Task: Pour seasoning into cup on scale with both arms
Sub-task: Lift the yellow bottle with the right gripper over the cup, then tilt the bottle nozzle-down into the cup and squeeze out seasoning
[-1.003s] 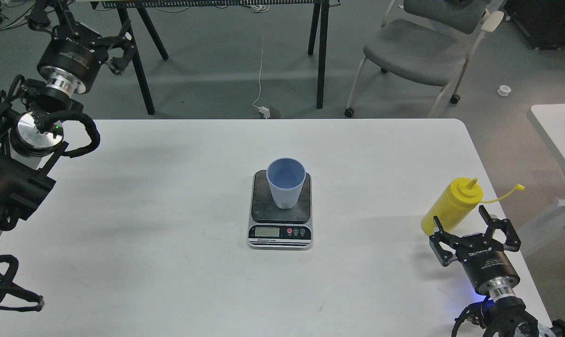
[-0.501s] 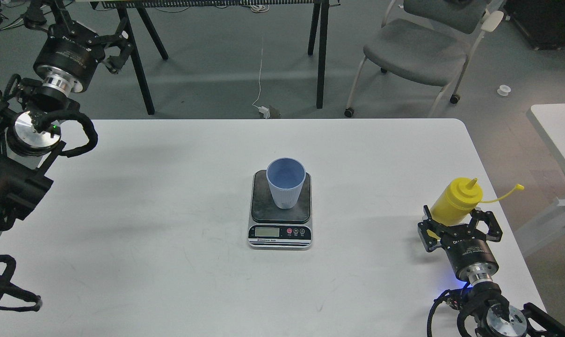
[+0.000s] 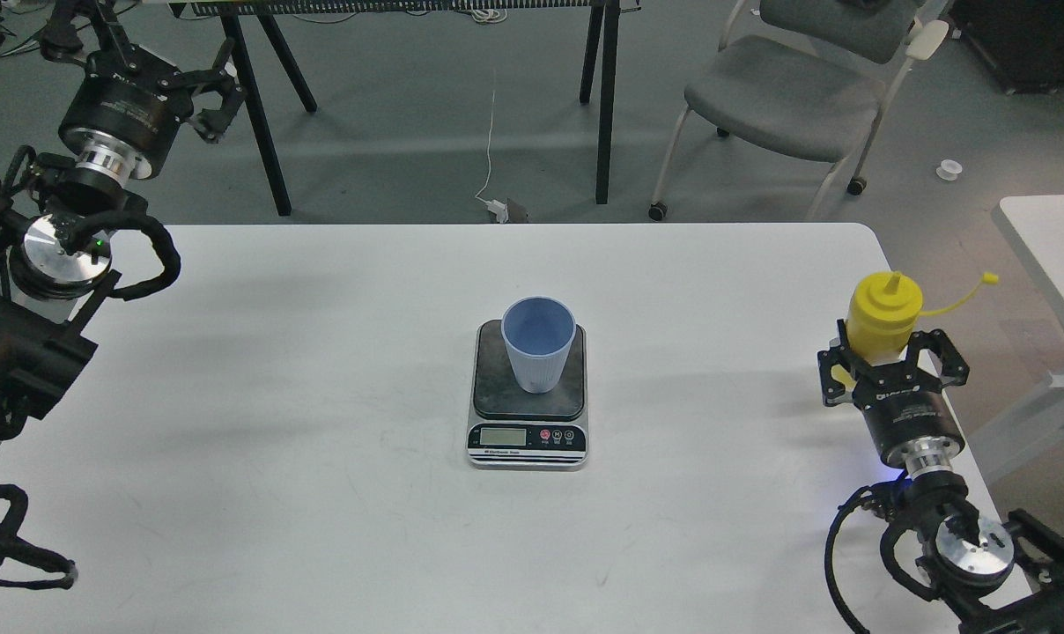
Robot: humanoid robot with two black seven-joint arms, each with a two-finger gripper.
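Note:
The light blue ribbed cup (image 3: pixel 539 345) stands upright on the dark plate of the small digital scale (image 3: pixel 527 437) at the middle of the white table (image 3: pixel 321 396). My right gripper (image 3: pixel 890 350) is shut on the lower body of the yellow seasoning bottle (image 3: pixel 884 310) near the table's right edge. The bottle is upright, nozzle up, and its small cap (image 3: pixel 988 278) hangs out to the right on its tether. My left gripper (image 3: pixel 217 97) is open and empty, held high at the far left, well away from the cup.
A grey chair (image 3: pixel 783 88) and black table legs (image 3: pixel 604 106) stand on the floor behind the table. A second white table (image 3: pixel 1052 246) is close on the right. A white cable (image 3: pixel 491 141) lies on the floor.
My right gripper moved forward around the yellow bottle, closed on it, and lifted it a little, further back. My left arm drifted slightly left.

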